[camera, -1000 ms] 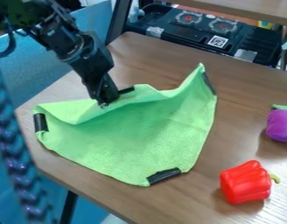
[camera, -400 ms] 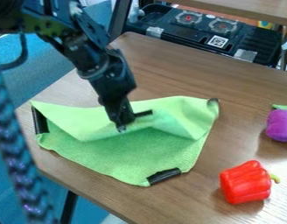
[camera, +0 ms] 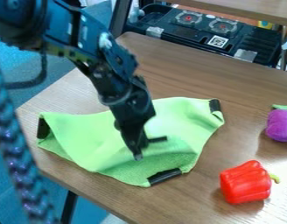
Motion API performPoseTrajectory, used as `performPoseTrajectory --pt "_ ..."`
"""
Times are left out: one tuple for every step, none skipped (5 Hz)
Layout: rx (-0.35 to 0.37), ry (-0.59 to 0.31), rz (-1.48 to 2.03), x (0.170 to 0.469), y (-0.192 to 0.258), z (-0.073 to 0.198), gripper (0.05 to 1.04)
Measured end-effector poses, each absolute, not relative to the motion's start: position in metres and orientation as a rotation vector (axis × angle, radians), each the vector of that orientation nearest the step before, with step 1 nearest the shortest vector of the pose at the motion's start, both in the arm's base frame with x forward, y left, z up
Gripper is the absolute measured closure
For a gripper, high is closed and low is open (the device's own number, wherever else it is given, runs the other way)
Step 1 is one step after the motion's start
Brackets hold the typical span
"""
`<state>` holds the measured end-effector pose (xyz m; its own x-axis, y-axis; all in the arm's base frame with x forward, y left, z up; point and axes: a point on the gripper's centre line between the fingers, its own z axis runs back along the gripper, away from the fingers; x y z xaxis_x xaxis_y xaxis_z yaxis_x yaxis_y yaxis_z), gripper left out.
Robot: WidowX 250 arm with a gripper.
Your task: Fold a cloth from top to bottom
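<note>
Where fingers (camera: 134,143) pinch, green cloth (camera: 90,135) between.

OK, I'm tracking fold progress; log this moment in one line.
green cloth: top flap partway down | black gripper: holding flap | bottom black strip: uncovered | red toy bell pepper, purple toy vegetable: right of cloth

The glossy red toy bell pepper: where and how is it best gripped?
Probably around the middle of the glossy red toy bell pepper, from straight above, closing on its near and far sides. It lies on its side, stem end to the image's right, so that pinch crosses its length. The thin, bent green stem looks a poorer hold.
</note>
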<state>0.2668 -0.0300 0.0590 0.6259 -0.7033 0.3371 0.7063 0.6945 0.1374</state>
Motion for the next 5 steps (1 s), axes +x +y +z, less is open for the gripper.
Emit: performPoseTrajectory --pt "0.004 -0.335 -0.793 0.261 -0.039 0.044 0.882" --pt "-0.022 -0.296 -0.789 0.256 -0.042 0.033 0.627" --pt "-0.128 -0.240 -0.773 0.250 -0.048 0.028 0.313" --pt "-0.216 -0.234 -0.733 0.253 -0.048 0.035 0.089" --pt "-0.284 -0.264 -0.717 0.254 -0.045 0.055 0.082"
